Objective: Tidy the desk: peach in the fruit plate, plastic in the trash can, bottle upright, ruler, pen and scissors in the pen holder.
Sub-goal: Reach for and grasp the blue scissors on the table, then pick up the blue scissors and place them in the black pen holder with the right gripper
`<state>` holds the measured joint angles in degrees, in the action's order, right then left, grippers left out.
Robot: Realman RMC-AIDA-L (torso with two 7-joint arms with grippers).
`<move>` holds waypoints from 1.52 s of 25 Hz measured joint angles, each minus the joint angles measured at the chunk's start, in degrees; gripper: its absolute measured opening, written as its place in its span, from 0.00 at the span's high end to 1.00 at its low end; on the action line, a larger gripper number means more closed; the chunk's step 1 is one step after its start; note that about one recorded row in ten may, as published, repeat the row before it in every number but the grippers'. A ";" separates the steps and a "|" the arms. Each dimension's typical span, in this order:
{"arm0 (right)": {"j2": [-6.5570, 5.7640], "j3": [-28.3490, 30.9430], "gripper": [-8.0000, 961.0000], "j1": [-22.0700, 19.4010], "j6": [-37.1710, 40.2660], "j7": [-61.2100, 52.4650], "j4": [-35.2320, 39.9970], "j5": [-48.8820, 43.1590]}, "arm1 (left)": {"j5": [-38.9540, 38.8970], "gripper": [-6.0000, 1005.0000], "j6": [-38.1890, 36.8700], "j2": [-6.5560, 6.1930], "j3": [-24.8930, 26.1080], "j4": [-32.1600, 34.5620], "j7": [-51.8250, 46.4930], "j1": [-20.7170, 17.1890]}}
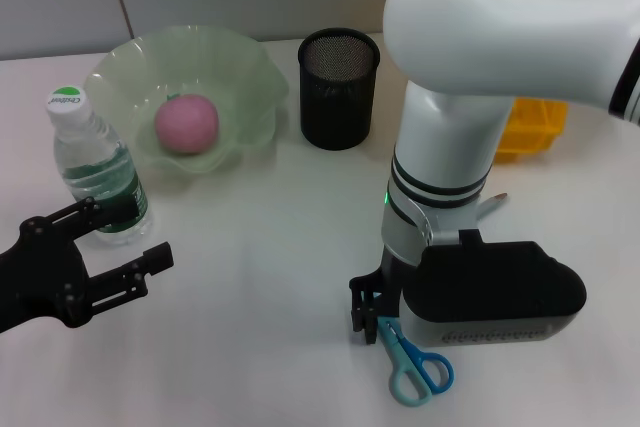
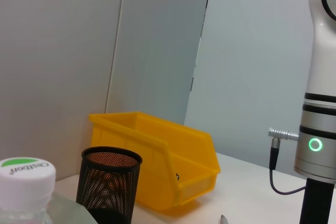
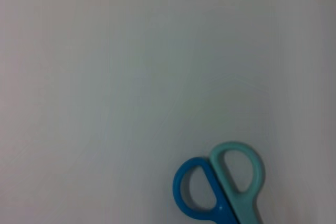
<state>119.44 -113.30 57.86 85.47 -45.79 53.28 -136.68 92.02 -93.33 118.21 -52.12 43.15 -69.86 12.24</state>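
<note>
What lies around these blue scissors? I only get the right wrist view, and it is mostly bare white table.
Observer: The right gripper is down at the blade end of the scissors; their handles point back toward the robot.
Operator: Is there somewhere to put them?
Observer: Yes, a black mesh pen holder stands farther back on the table.
Operator: And the peach?
Observer: The peach already lies in the green fruit plate, to the left of the pen holder.
Operator: What about the other arm?
Observer: The left gripper is open, close beside the bottle, which stands upright.
</note>
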 joint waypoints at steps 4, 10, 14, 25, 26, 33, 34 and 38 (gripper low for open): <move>0.10 -0.43 0.52 0.17 -0.51 0.09 -0.69 0.32 | 0.02 0.25 -0.01 0.00 0.00 0.00 0.00 -0.09; 0.16 -0.46 0.54 0.20 -0.59 0.09 -0.76 0.37 | 0.06 0.25 -0.14 0.00 0.00 0.00 0.00 -0.07; 0.17 -0.46 0.57 0.31 -0.58 0.10 -0.86 0.52 | 0.07 0.25 -0.19 0.00 0.00 0.00 0.00 -0.13; 0.17 -0.52 0.67 0.81 -0.56 0.10 -1.28 0.81 | -0.24 0.25 -0.27 -0.08 0.00 0.00 0.00 0.09; 0.17 -0.52 0.68 0.87 -0.56 0.10 -1.39 0.81 | -0.27 0.25 -0.27 -0.09 0.11 0.00 0.00 0.13; 0.17 -0.52 0.78 1.86 -0.56 -0.05 -2.59 0.78 | -0.28 0.25 -0.40 -0.09 0.60 0.31 -0.24 0.00; 0.17 -0.43 0.78 1.97 -0.56 -0.19 -2.60 0.79 | -0.29 0.25 -0.44 -0.09 0.61 0.26 -0.32 0.04; 0.17 0.06 0.78 1.96 -0.68 -0.67 -2.20 0.78 | -0.32 0.25 -0.44 -0.09 0.62 0.19 -0.42 0.21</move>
<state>119.61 -113.24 59.82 84.79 -46.46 51.08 -135.90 91.70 -93.78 118.12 -51.50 43.34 -70.28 12.46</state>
